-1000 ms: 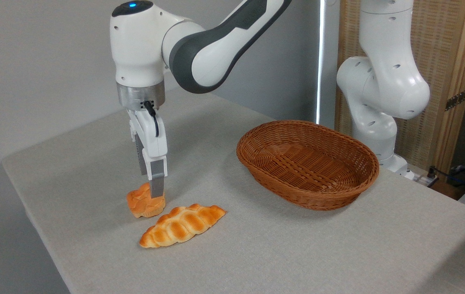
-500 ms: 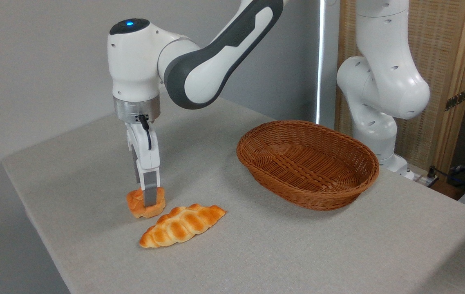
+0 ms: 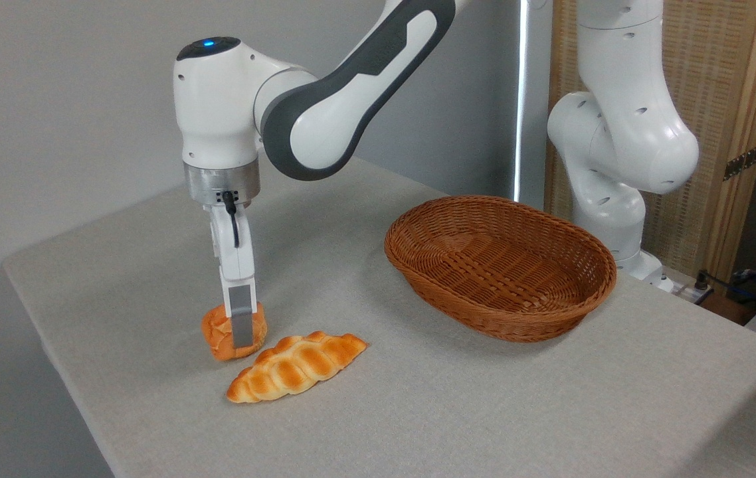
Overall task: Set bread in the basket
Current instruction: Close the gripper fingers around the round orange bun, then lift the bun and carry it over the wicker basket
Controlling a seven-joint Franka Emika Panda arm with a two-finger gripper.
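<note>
Bread (image 3: 222, 332) not yet squeezed, fingers (image 3: 241, 326) open around it

A single fixed camera looks down at an angle across one corner of the desk (image 3: 458, 398) from the front, at middling range. It faces the grey wall (image 3: 52, 99) and the arm's base (image 3: 617, 172) at the far right, with the basket (image 3: 501, 265) near the centre.

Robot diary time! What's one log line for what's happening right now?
phase: grasping | gripper: open around bun, bun on table | basket: empty | braided loaf: untouched
</note>
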